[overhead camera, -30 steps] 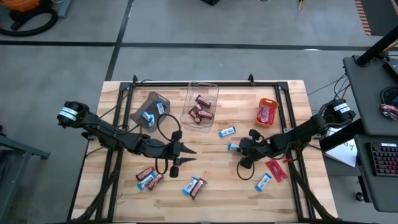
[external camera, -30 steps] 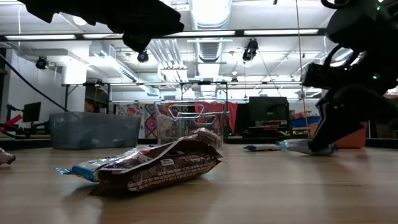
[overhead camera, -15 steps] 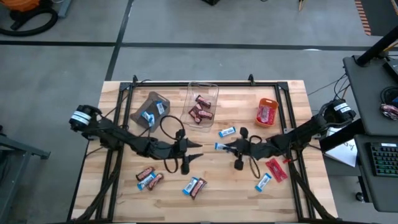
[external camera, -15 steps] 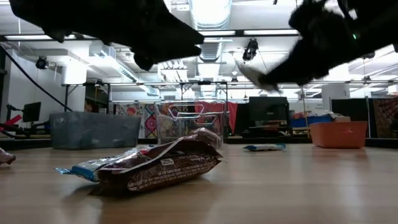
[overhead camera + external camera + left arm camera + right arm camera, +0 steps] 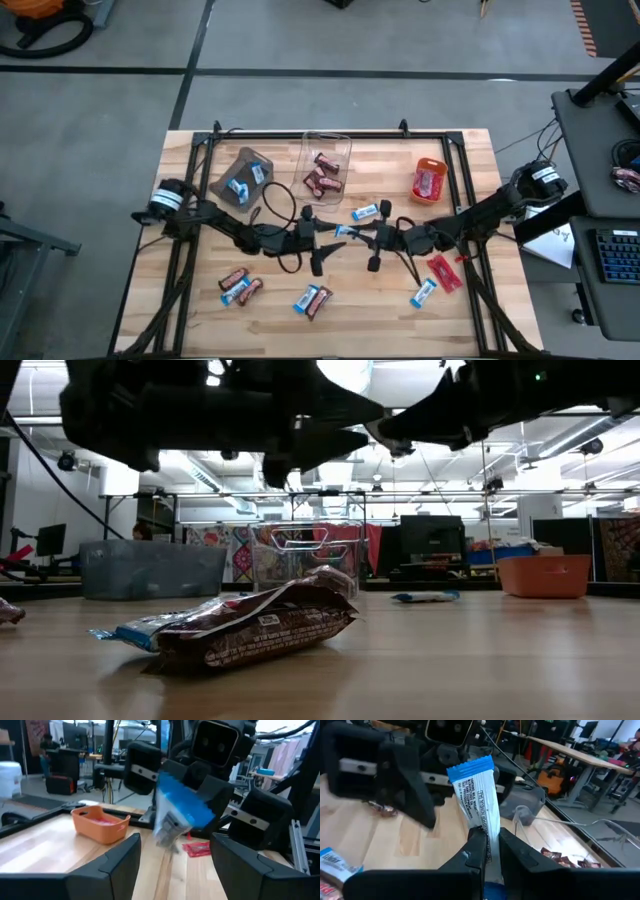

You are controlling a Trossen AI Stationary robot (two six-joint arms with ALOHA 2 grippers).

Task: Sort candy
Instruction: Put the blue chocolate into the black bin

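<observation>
While the two arms meet over the middle of the surface [image 5: 200, 320], the sort stands partly done. The right hand [image 5: 352, 233] is clenched on a blue-and-white bar [image 5: 479, 795], held up in the air; the left hand [image 5: 328, 232] faces it with fingers [image 5: 117, 865] spread wide on either side, touching nothing, so this looks like a hand-over not yet taken. Already binned, along the far edge: blue-and-white bars in the grey bin [image 5: 241, 177], dark brown bars in the clear bin [image 5: 312, 142], red candy in the orange bin [image 5: 429, 180]. Still loose: a blue-and-white bar [image 5: 365, 212] near the centre; a small cluster of dark brown and blue-and-white bars [image 5: 238, 286] toward the near left corner; a mixed pair [image 5: 313, 299] at the near edge; a red bar [image 5: 444, 273] and a blue-and-white bar [image 5: 423, 294] toward the near right corner. By my count, about half remains.
</observation>
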